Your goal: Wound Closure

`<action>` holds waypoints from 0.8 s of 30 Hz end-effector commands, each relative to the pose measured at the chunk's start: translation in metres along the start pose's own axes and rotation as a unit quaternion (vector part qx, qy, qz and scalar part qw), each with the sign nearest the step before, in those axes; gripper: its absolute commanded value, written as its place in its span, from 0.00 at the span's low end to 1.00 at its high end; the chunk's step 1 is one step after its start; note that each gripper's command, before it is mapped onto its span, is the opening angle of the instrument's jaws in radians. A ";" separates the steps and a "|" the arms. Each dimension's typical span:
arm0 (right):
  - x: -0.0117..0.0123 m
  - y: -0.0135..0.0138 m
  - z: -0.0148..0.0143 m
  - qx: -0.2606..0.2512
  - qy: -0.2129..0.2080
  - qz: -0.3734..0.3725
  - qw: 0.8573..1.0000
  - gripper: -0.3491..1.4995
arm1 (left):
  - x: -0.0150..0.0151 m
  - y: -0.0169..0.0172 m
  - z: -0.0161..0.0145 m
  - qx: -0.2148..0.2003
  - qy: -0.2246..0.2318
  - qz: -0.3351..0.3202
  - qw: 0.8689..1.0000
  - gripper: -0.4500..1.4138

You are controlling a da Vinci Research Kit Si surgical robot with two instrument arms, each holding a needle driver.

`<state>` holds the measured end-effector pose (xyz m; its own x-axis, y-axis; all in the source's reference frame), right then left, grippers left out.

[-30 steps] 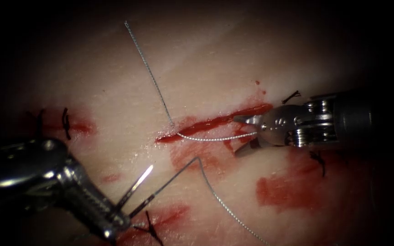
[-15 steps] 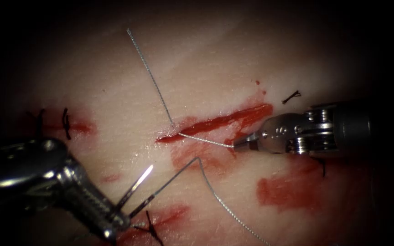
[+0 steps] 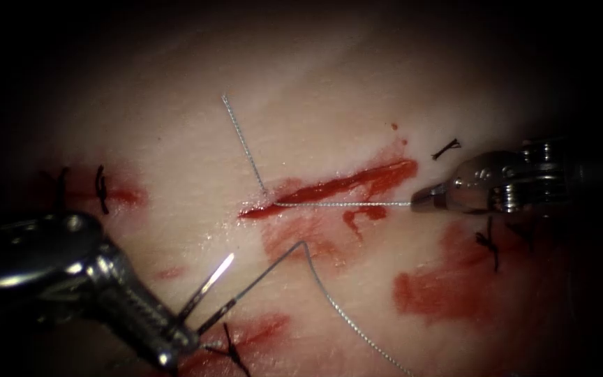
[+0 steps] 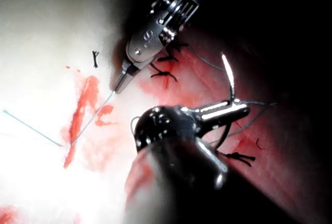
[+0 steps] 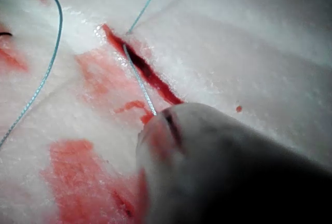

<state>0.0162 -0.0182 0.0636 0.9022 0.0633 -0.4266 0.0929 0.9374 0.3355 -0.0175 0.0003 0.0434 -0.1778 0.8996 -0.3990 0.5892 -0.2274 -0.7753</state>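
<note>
We see the left tool [image 3: 188,322] clamped on the needle [image 3: 207,286] mid-curve, clear of the tissue [image 3: 329,105] near its lower-left corner | right tool [image 3: 423,202] closed on thread [image 3: 343,204], taut from the cut [image 3: 329,188]

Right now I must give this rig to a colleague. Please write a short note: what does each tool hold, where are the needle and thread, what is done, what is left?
Left tool: jaws shut on the needle about mid-curve; the needle is free of the tissue, below and left of the cut.
Right tool: jaws shut on the thread, right of the cut.
Thread: taut from the cut's left end to the right tool; the free tail above got shorter in the last second as the right tool moved right.
Done: dark stitches elsewhere.
Left: the cut is open, no knot here.
</note>
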 end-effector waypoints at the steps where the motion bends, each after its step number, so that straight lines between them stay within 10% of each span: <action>1: 0.0000 0.0001 0.0006 0.001 -0.003 0.002 1.000 0.00 | -0.0003 -0.0006 0.0002 0.000 0.000 0.000 1.000 0.00; 24: -0.0027 -0.0007 0.0000 0.003 -0.018 0.040 0.999 0.00 | -0.0003 -0.0006 0.0002 0.000 -0.001 -0.001 1.000 0.00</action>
<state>0.0129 -0.0188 0.0642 0.9231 0.1241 -0.3640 0.0219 0.9280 0.3720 -0.0175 0.0003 0.0434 -0.1796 0.8991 -0.3992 0.5894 -0.2265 -0.7755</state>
